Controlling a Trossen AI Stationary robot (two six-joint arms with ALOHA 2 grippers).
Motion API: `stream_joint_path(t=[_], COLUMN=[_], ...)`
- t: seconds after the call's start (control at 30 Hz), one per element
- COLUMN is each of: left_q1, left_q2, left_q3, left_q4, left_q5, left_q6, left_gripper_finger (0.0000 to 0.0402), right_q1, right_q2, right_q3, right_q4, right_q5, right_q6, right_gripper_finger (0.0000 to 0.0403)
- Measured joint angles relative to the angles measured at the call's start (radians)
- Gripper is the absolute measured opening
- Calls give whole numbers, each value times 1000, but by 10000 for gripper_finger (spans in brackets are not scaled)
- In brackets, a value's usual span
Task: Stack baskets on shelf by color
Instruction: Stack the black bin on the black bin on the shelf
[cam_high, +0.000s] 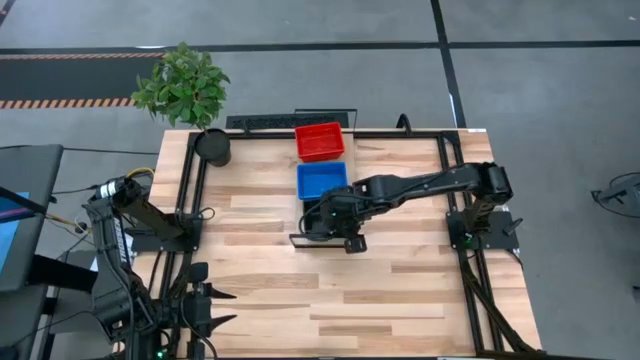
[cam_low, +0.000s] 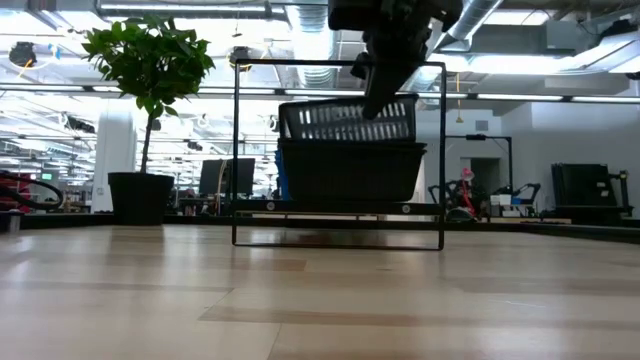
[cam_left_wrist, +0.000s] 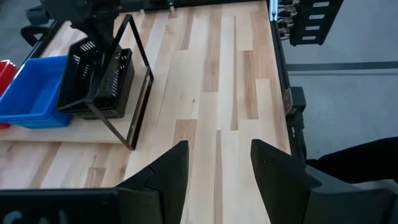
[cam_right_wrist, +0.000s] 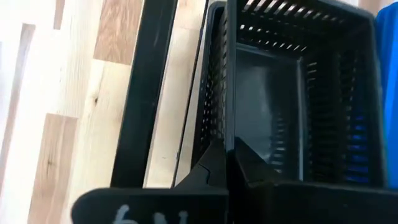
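Gripping a tilted black basket (cam_right_wrist: 292, 93) by its rim, the right hand (cam_right_wrist: 229, 163) above the stack.

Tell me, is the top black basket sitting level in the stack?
No, the low view shows the top black basket tilted over the one below, with the right gripper pinching its rim.

Landmark: the potted plant (cam_high: 183, 83), green and leafy, hanging off the tabletop's far left corner; its round black pot (cam_high: 212, 146) sits just inside that corner, on the wood-plank tabletop (cam_high: 400, 290), which spreads away from the pot to the right and toward the near edge; a black keyboard-like bar (cam_high: 262, 122) lies just right of the pot, along the far edge; a dark monitor w/ a blue screen (cam_high: 12, 210) stands well left of the plant, off the table; grey floor w/ a hazard-striped strip (cam_high: 70, 102) left of the plant; in the low view the plant (cam_low: 148, 62) rises at left, office desks & ceiling lights behind it.
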Motion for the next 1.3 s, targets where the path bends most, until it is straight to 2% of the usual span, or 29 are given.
stream_joint_path(t=[0.33, 0.8, 0.93, 1.13, 1.3], left_q1=[0, 0, 0, 0, 0], left_q2=[0, 0, 0, 0, 0], left_q3=[0, 0, 0, 0, 0], left_q4=[0, 0, -1, -2, -14], left_q5=[0, -4, -17, -21, -23], left_q6=[1, -23, -23, -27, -32], left_gripper_finger=[163, 163, 163, 163, 163], right_q1=[2, 2, -5, 1, 15], right_q2=[5, -9, -26, -58, -67], right_q3=[0, 2, 2, 2, 2], right_q4=[5, -6, -13, -8, -3], right_q5=[0, -16, -16, -2, 8], right_q6=[51, 118, 144, 143, 133], right_gripper_finger=[23, 148, 170, 159, 95])
